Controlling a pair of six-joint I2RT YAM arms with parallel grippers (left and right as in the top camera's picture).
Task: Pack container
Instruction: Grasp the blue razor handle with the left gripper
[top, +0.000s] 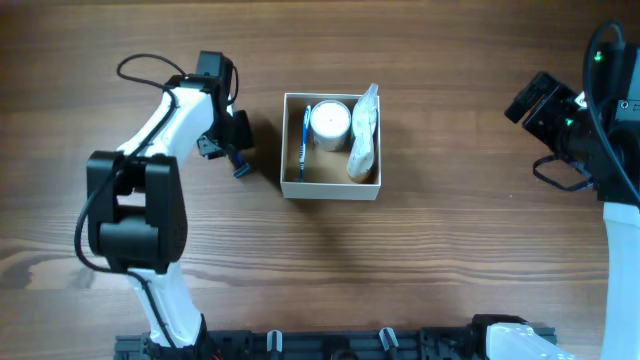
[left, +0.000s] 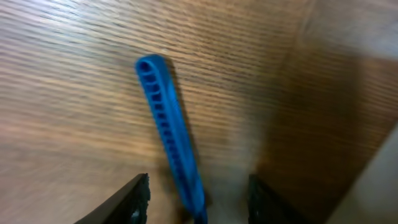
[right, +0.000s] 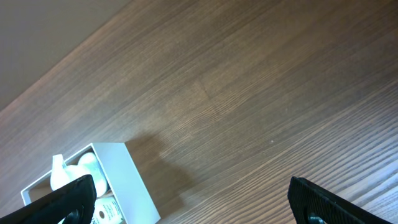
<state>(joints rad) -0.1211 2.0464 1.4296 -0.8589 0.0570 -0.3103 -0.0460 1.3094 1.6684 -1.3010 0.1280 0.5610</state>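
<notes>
Overhead: box (top: 330, 188) sits mid-table w/ a brush (top: 306, 130), jar (top: 329, 120) and pouch (top: 365, 135) inside. The left gripper (top: 232, 150) is just left of the box, w/ a blue stick (top: 241, 166) at its tip. The right gripper (top: 528, 100) is well apart, far right. Risk: not much bare floor left in the box, so the stick could hang up on the rim or ride onto the brush.

Left wrist: the stick lies on the wood btwn the fingers (left: 134, 199). Jaws are spread and neither pad seems to touch it, so the gripper looks open w/ nothing gripped; view is blurred, so not certain. The stick runs slantwise across the gap. Risk: a close from here prob. catches it skewed. It's thin and slick-looking, so it could pivot, swing on the lift or squirt out.

Right wrist: fingers (right: 68, 199) wide apart, nothing btwn them; box in the lower-left corner, far off. Risk is low unless both arms go for the box at once.
</notes>
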